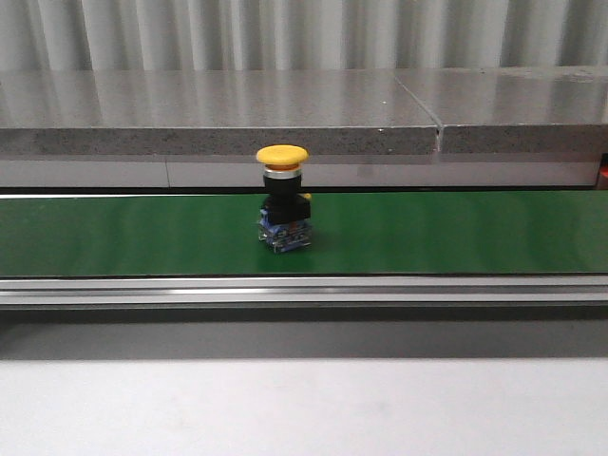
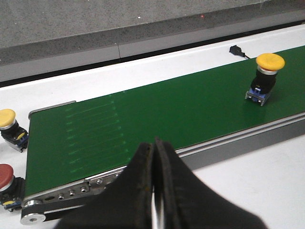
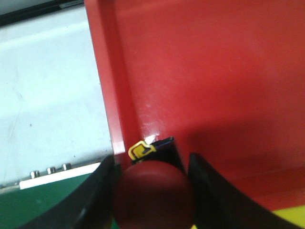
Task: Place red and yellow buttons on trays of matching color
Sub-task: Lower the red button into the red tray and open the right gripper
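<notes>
A yellow-capped button point(image 1: 282, 157) stands upright on the green conveyor belt point(image 1: 475, 233); the left wrist view shows this button point(image 2: 269, 62) far down the belt point(image 2: 143, 114). My left gripper point(image 2: 155, 145) hangs over the belt's near rail, shut and empty. Off the belt's end lie another yellow button point(image 2: 7, 118) and a red button point(image 2: 5, 175). My right gripper point(image 3: 151, 191) is shut on a red button point(image 3: 153, 193), held low over the red tray point(image 3: 214, 71) close to its wall. Neither gripper shows in the front view.
A sliver of the yellow tray point(image 3: 291, 217) shows beside the red one. The red tray's raised wall point(image 3: 106, 95) borders the white table point(image 3: 47, 95). A grey stone ledge point(image 1: 218, 114) runs behind the belt. A small black connector point(image 2: 236, 49) lies beyond the belt.
</notes>
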Motion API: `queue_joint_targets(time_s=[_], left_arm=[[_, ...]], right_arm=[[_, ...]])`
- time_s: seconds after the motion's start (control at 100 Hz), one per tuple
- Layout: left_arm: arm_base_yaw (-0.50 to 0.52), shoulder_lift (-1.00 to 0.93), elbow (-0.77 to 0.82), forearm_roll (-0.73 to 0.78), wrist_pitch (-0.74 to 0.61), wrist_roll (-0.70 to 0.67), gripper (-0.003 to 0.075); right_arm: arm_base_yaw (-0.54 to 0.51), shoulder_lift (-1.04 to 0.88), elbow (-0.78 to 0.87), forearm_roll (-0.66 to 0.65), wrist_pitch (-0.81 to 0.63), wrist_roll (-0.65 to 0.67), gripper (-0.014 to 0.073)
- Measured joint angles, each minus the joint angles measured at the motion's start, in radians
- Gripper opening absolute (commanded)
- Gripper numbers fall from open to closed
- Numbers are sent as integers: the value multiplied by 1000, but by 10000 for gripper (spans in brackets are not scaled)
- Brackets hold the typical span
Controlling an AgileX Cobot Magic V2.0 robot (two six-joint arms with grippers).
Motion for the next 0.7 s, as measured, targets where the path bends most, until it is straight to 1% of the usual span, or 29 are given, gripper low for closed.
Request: queue_joint_targets(time_s=[0.31, 0.36, 0.43, 0.5, 0.57, 0.64, 0.7], left_arm=[[0, 0, 0, 0, 0, 0, -20], [0, 0, 0, 0, 0, 0, -20], [0, 0, 0, 0, 0, 0, -20], [0, 0, 0, 0, 0, 0, -20], [0, 0, 0, 0, 0, 0, -20], [0, 0, 0, 0, 0, 0, -20], [0, 0, 0, 0, 0, 0, -20]], right_arm=[[0, 111, 0, 25, -95, 0, 66], [0, 123, 0, 25, -99, 0, 83], [0, 132, 0, 27, -104, 0, 167], [0, 134, 0, 31, -108, 0, 325], [0, 134, -1, 35, -117, 2, 453], [0, 134, -1, 35, -124, 1, 519], [0, 134, -1, 36, -125, 1, 524]])
